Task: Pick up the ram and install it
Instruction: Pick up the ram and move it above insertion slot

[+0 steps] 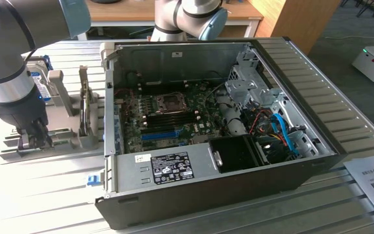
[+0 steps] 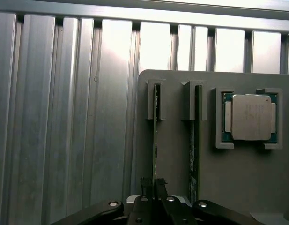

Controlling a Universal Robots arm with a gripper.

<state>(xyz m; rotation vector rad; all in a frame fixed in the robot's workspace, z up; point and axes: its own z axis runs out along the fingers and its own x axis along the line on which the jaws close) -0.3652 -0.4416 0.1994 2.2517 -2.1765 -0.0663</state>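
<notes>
Fingers (image 2: 146, 185) tight on the slotted ram (image 2: 155, 136)

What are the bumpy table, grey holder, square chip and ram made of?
The table: probably bare aluminium, silvery ribbed slats with glints. The grey holder: seemingly matte plastic, dull and even. The square chip: brushed metal lid on a green board. The ram: thin green circuit board.

Bare slatted tabletop (image 2: 64, 131) was recorded along one side of the grey holder (image 2: 172, 159). The ram (image 2: 155, 126), on edge in its slot and clamped by the gripper (image 2: 153, 186) jaws, was closely flanked by a second stick (image 2: 193, 140); only a narrow gap was left between. In the exterior view, upright stands (image 1: 85, 105) and the case wall (image 1: 111, 97) were noted toward the exterior view's right.
</notes>
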